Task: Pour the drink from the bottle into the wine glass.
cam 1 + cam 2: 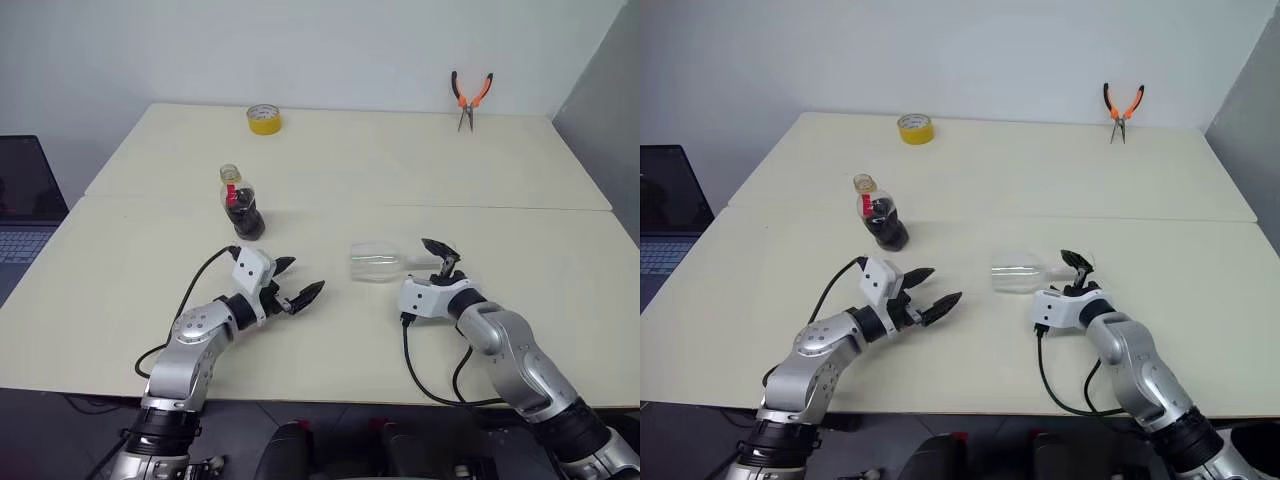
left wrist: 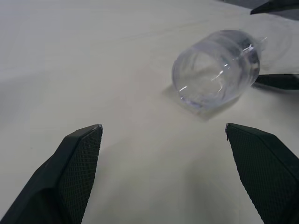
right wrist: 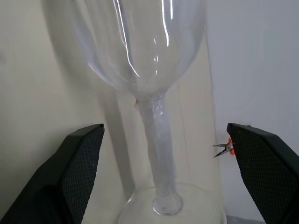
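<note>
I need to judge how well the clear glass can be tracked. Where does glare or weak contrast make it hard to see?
Left eye view: the wine glass, lying on its side, is faint against the pale table. Left wrist view: its rim shows bright glints and a soft shadow beneath. Right wrist view: white streaks of glare run down the bowl; the stem reads clearly between the open right gripper.

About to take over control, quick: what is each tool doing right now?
Left tool: open, holding nothing.
Right tool: open, fingers on either side of the stem of the wine glass, which lies on its side; not gripping it.
</note>
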